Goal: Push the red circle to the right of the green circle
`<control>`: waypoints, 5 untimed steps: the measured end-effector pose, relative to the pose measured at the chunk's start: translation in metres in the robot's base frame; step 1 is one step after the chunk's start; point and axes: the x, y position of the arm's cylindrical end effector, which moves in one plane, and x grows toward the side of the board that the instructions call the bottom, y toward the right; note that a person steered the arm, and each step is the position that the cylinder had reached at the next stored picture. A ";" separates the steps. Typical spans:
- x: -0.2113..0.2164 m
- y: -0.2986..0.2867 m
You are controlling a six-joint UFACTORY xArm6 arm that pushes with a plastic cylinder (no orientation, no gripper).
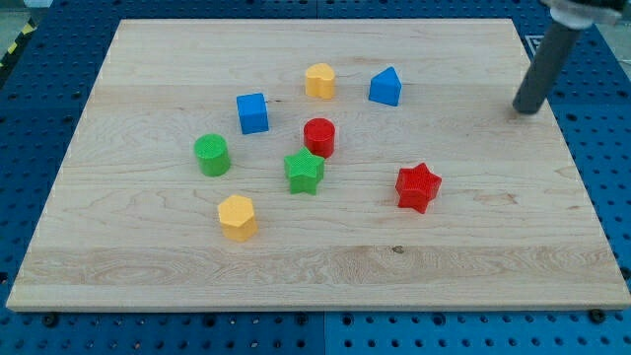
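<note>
The red circle (319,136) stands near the middle of the wooden board (148,266). The green circle (211,155) stands to its left and slightly lower, with a gap between them. My tip (527,108) is at the view's upper right, near the board's right side, far to the right of the red circle and touching no block.
A blue cube (252,112) sits above and between the two circles. A green star (305,172) lies just below the red circle. A yellow block (319,80), a blue block (385,87), a red star (417,187) and a yellow hexagon (238,217) also stand on the board.
</note>
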 end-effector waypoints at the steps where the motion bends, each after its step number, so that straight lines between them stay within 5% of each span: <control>1: 0.018 -0.027; 3: 0.018 -0.049; 5: 0.018 -0.173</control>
